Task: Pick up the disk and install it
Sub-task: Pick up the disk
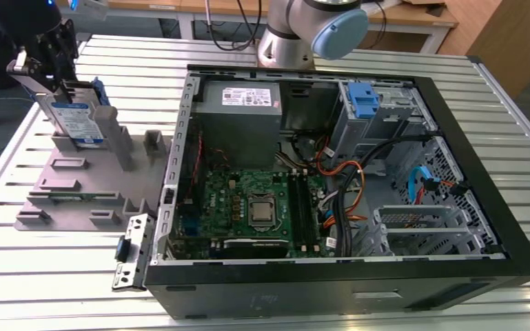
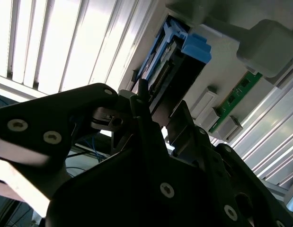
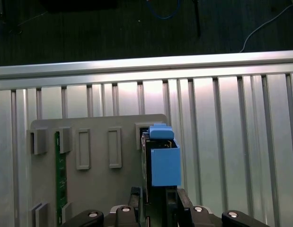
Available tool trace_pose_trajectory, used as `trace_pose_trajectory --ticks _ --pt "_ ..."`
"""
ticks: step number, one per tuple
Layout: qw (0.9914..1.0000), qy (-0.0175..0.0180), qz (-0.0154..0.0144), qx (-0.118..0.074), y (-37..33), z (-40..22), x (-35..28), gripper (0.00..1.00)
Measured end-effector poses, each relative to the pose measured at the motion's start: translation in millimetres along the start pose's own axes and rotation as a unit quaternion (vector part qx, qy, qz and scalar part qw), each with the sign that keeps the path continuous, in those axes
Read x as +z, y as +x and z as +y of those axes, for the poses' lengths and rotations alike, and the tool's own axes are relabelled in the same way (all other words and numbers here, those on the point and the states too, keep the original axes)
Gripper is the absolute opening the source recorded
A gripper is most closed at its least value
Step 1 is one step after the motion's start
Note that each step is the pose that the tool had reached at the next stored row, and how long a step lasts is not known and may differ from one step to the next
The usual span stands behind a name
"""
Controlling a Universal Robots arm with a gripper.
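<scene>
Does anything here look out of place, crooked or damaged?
Nothing looks damaged. The disk stands on edge in the grey holder, with the gripper at it. One small metal bracket sits apparently loose on the table against the open computer case.

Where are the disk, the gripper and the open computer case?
disk [image 1: 77,124], exterior view, on its white-and-blue label.
gripper [image 3: 156,194], first wrist view, midway between its fingertips.
computer case [image 1: 482,179], exterior view, on its black side rim.
</scene>
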State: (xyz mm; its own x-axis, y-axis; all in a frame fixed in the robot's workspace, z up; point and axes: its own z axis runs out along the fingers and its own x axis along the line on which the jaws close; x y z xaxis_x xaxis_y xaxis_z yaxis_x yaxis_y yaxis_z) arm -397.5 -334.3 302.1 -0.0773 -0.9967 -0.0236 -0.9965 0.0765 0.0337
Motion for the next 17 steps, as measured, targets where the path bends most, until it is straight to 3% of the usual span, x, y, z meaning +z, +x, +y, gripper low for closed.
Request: trace_pose_trajectory --ticks 9,17 --pt "1.00000 0.0010 -0.0008 -0.001 0.1 0.2 0.0 0.42" --pt "0.99980 0.0013 -0.0006 -0.020 0.3 1.4 0.3 0.42"
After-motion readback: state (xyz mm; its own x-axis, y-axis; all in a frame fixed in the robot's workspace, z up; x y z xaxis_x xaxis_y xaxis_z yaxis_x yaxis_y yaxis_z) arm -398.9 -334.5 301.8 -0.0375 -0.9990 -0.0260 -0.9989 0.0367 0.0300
